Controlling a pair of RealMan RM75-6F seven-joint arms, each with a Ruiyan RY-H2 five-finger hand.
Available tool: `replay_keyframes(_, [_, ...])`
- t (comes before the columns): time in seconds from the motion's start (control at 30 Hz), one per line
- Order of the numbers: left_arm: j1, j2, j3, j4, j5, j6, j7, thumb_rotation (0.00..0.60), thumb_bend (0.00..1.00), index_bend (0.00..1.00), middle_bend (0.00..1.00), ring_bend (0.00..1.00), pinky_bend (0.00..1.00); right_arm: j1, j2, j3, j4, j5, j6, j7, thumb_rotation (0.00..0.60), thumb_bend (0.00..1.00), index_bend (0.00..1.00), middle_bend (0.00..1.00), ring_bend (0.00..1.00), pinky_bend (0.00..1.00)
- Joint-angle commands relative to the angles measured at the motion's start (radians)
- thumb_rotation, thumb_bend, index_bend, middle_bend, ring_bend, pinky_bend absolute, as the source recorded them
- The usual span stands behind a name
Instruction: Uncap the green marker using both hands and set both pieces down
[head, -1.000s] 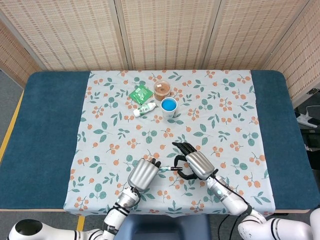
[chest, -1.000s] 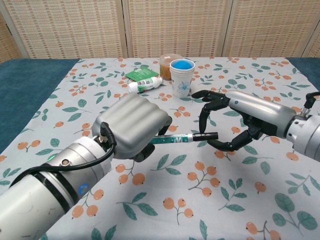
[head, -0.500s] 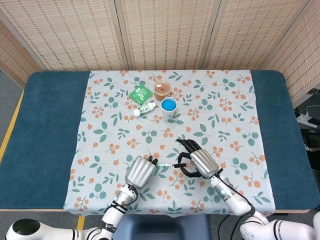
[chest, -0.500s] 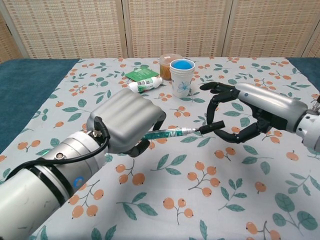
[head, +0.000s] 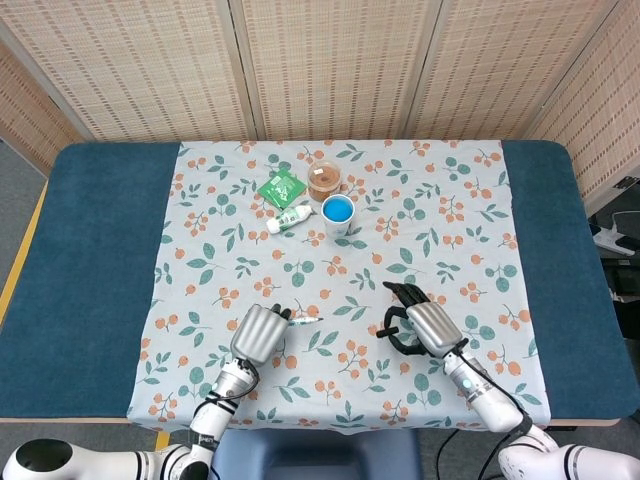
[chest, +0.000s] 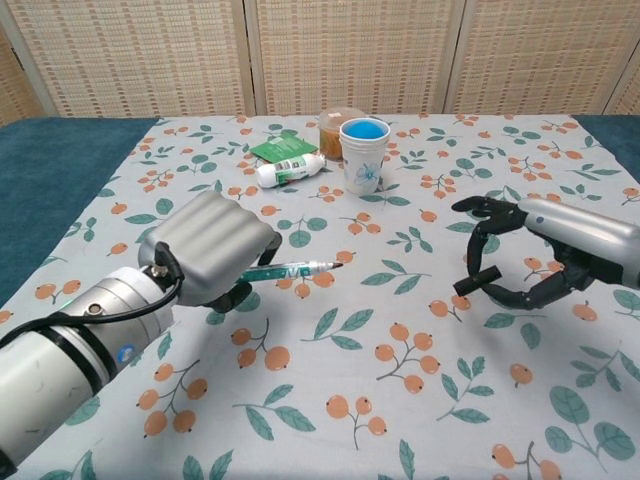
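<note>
The green marker (chest: 293, 270) is uncapped, its bare tip pointing right above the floral cloth. My left hand (chest: 213, 246) grips its barrel in curled fingers; the same hand (head: 258, 332) and marker (head: 304, 321) show low in the head view. Well to the right, my right hand (chest: 545, 252) pinches the small black cap (chest: 486, 274) between thumb and a finger, other fingers spread. In the head view the right hand (head: 421, 324) sits at the lower right of the cloth, and the cap can be made out there in its fingers. A wide gap separates the cap from the marker tip.
At the back of the cloth stand a paper cup with blue contents (chest: 364, 151), a brown lidded tub (chest: 338, 121), a green packet (chest: 282, 148) and a small white bottle (chest: 288, 171) lying on its side. Blue table (head: 100, 250) borders the cloth on both sides.
The cap has come off the marker. My left hand drew left with the barrel and my right hand moved right with the cap, opening a wide gap.
</note>
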Motion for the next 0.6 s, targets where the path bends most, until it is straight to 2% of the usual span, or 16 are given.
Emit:
replay_keyframes(0.03, [0.007,-0.001,0.012,0.032,-0.002,-0.009,-0.024,0.600,0.43,0.67,0.76,0.93,1.00,0.001,-0.024,-0.005,0.027,0.003,-0.013,0.020,0.600,0.33,0.62,0.02,0.00,0.00])
replay_keyframes(0.1, [0.009,0.006,0.016,0.035,-0.002,-0.013,-0.028,0.600,0.43,0.61,0.70,0.93,1.00,0.000,-0.034,-0.008,0.043,0.000,-0.016,0.022,0.600,0.33,0.58,0.02,0.00,0.00])
replay_keyframes(0.23, [0.009,0.014,0.020,0.030,-0.010,-0.032,-0.038,0.600,0.42,0.30,0.44,0.92,1.00,0.005,-0.031,-0.013,0.040,0.016,-0.048,0.000,0.600,0.33,0.33,0.02,0.00,0.00])
replay_keyframes(0.33, [0.007,0.020,0.019,0.020,-0.015,-0.041,-0.040,0.600,0.42,0.13,0.29,0.92,1.00,0.003,-0.021,-0.016,0.027,0.014,-0.047,-0.017,0.600,0.33,0.20,0.01,0.00,0.00])
replay_keyframes(0.4, [0.007,0.025,0.019,0.012,-0.015,-0.043,-0.047,0.600,0.42,0.07,0.24,0.92,1.00,0.001,-0.009,-0.015,0.011,0.023,-0.049,-0.040,0.600,0.33,0.08,0.00,0.00,0.00])
replay_keyframes(0.5, [0.009,0.036,0.020,-0.002,-0.010,-0.040,-0.056,0.600,0.42,0.03,0.21,0.92,1.00,-0.002,0.019,-0.010,-0.026,0.041,-0.051,-0.068,0.600,0.32,0.01,0.00,0.00,0.00])
replay_keyframes(0.6, [0.017,0.066,0.018,-0.054,0.002,-0.025,-0.082,0.600,0.42,0.01,0.19,0.90,1.00,-0.017,0.059,-0.008,-0.075,0.036,-0.020,-0.086,0.600,0.32,0.00,0.00,0.00,0.00])
